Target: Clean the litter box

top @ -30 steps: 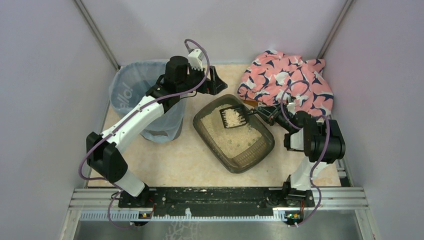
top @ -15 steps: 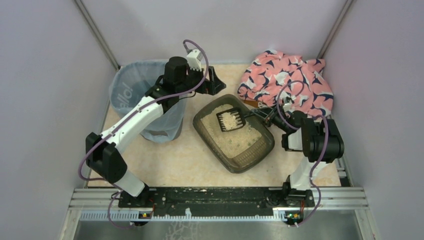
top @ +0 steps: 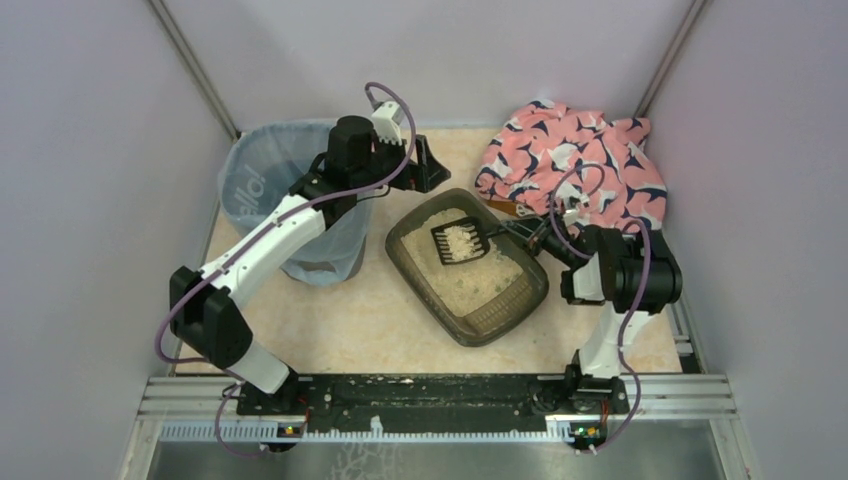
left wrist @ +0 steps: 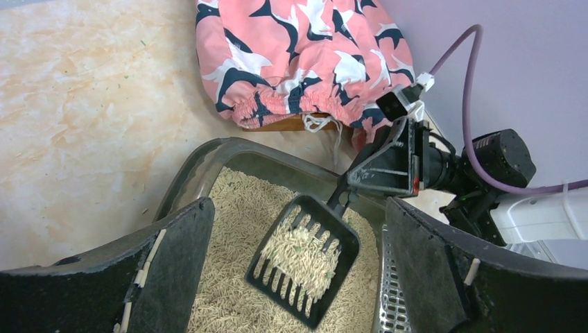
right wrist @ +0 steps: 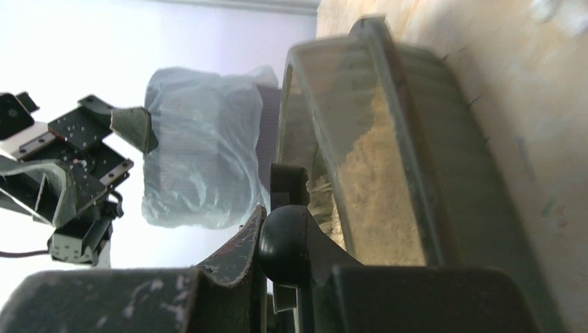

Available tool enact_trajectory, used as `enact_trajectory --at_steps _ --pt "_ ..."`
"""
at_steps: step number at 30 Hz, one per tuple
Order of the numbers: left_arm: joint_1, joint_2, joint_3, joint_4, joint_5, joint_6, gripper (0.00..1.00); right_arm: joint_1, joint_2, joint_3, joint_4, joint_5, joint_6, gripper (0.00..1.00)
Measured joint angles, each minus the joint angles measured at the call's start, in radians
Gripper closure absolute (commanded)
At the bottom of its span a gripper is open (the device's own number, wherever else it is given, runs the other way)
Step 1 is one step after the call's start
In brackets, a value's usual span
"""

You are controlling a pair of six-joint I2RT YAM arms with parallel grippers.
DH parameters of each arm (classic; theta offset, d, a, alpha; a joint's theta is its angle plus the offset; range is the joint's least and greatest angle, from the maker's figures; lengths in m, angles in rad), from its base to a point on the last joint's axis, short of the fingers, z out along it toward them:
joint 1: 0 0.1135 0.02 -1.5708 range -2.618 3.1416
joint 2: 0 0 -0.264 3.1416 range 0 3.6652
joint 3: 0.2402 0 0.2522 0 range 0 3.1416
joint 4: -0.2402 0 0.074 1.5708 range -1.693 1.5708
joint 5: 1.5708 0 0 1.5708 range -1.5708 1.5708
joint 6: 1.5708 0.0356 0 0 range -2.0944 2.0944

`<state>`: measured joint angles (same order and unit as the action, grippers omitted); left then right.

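Beige marbled worktop [top: 340, 330]: bears every item listed.
- Shallow dark brown rectangular plastic litter box [top: 497, 318]: centre of frame, set diagonally from upper left to lower right, with granular litter inside.
- Small black slotted plastic scoop [top: 460, 243]: in the box's upper part, over the litter, with some litter lying on it. Its handle runs right to the right pincer [top: 522, 233], clamped on it at the box's right rim.
- Round bin lined with a translucent blue bag [top: 250, 190]: upper left, left of the box and apart from it.
- Pink patterned cloth heap [top: 570, 165]: upper right, behind the box.
- Left pincer [top: 427, 166]: between bin and cloth, above the box's upper end, jaws apart.
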<state>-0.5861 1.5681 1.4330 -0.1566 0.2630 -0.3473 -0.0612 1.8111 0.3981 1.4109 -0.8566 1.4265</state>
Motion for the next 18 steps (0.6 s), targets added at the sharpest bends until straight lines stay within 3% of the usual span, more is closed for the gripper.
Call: enact_trajectory --at_steps 9,18 --pt "0.0 -0.005 -0.019 0.006 0.0 0.0 0.01 0.024 0.048 0.01 0.085 -0.021 0.047 1.0" --pt "0.005 -0.013 -0.036 0.007 0.003 -0.003 0.01 -0.045 -0.137 0.015 -0.179 -0.037 -0.116 1.0"
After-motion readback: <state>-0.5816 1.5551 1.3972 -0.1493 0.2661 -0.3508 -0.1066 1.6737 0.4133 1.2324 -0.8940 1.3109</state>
